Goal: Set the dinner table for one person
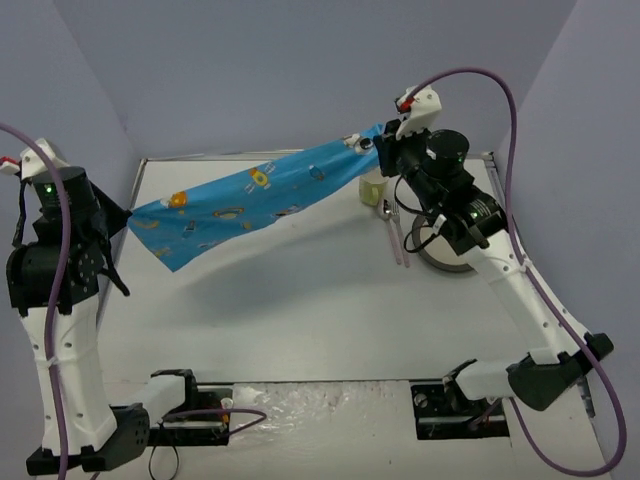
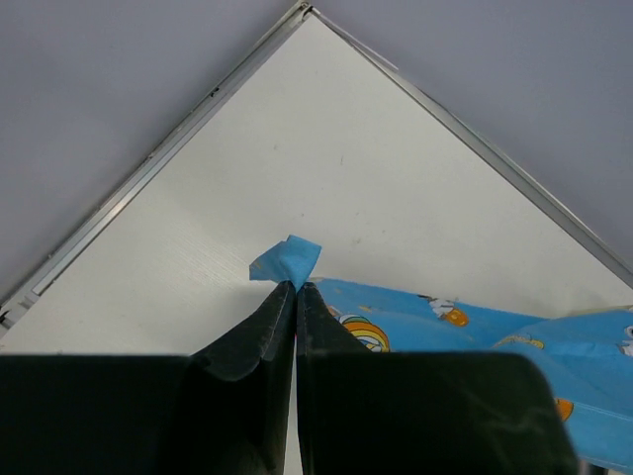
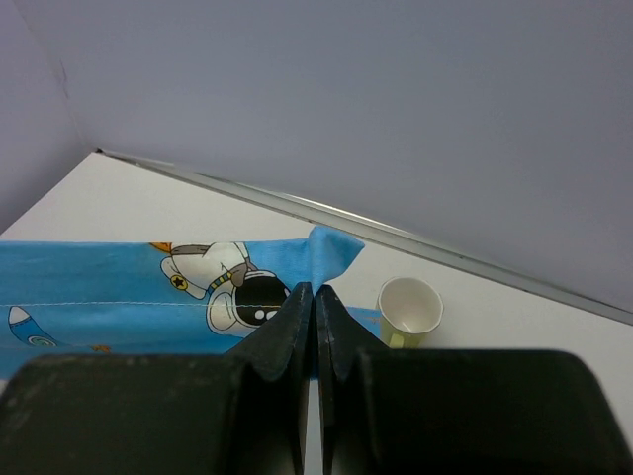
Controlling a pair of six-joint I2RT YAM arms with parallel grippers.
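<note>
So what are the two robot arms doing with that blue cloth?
They are holding the blue cartoon cloth up between them, like two people with a blanket. The left tool is shut on one corner and the right tool is shut on another, so the cloth hangs stretched in the air above the white table and is not laid down yet. A small cup and some cutlery sit on the table near the right arm.

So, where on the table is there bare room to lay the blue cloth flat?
The white middle of the dinner table, between the hanging placemat and the near edge, is bare. The far-left corner is bare too. The far right is crowded: cup, fork and a round dish sit close together.
</note>
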